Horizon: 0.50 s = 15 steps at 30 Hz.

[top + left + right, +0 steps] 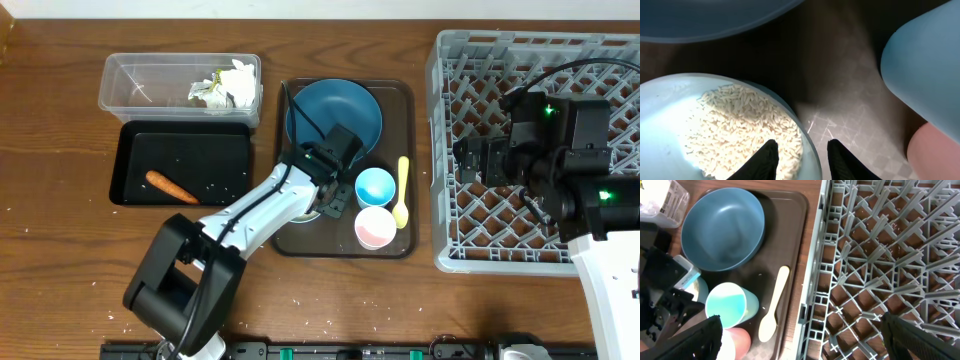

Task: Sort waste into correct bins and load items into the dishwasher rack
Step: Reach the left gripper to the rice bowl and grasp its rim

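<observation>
My left gripper (pixel 335 197) (pixel 801 145) is open and straddles the rim of the white bowl (pixel 670 115): one finger over the loose rice (pixel 740 125) inside, the other outside. In the overhead view the arm hides most of the bowl. The dark blue bowl (pixel 333 115), light blue cup (pixel 375 186), pink cup (pixel 375 228) and yellow spoon (pixel 402 190) lie on the brown serving tray (pixel 400 95). My right gripper (pixel 468 160) (pixel 802 340) is open and empty above the left edge of the grey dishwasher rack (pixel 450 255) (pixel 880 255).
The clear tub (pixel 125 85) at the back left holds crumpled paper scraps (pixel 225 85). The black tray (pixel 225 165) in front of it holds the orange-brown food piece (pixel 170 186). A few crumbs dot the table in front.
</observation>
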{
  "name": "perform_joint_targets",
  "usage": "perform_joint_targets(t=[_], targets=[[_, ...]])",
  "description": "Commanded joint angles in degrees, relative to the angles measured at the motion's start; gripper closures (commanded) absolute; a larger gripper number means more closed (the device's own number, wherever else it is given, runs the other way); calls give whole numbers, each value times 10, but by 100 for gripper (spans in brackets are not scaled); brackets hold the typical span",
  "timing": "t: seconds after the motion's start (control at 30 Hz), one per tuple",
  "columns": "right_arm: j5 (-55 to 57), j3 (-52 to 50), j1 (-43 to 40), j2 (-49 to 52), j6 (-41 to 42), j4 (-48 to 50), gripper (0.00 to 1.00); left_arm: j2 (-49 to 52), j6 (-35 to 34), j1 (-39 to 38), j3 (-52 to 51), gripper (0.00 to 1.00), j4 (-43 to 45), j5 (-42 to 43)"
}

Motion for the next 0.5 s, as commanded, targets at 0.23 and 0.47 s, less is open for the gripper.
perform_joint_targets(t=[0.23, 0.47], targets=[[-5, 10, -2, 1, 7, -2, 1, 24, -32, 0, -18, 70, 6, -26], [-5, 10, -2, 1, 7, -1, 1, 3, -33, 0, -6, 71, 2, -26]])
